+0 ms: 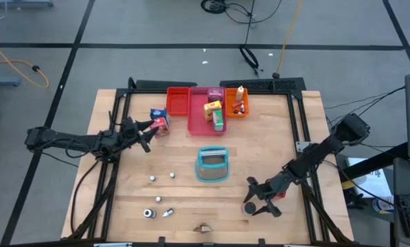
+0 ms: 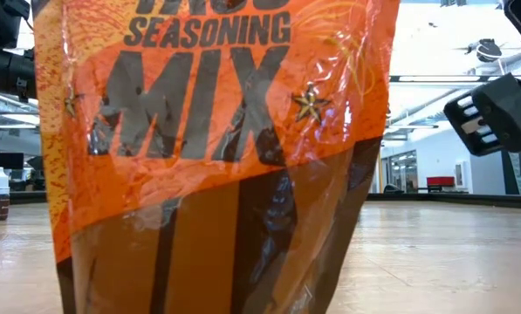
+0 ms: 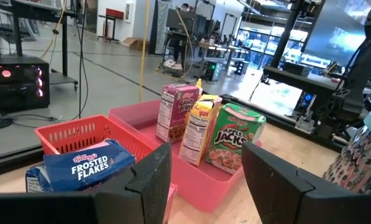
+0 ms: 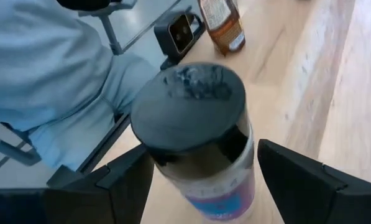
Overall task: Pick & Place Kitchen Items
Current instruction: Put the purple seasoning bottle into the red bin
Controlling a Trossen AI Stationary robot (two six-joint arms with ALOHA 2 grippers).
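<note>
A pale wooden table [image 1: 191, 206] stands on a grey floor. Near its front right corner stands a small jar [image 4: 197, 143] with a black lid and purple-blue label, between the spread fingers of the right gripper [image 1: 258, 202], which does not grip it. A blue Frosted Flakes carton [image 3: 86, 168] lies beside the red tray [image 1: 178, 101], just ahead of the open left gripper [image 1: 144, 134]. Three cartons, pink, yellow and green Apple Jacks [image 3: 232, 144], stand in the pink tray [image 1: 203, 122]. A teal basket [image 1: 211, 165] sits mid-table. An orange seasoning packet [image 2: 216, 139] fills the low view.
</note>
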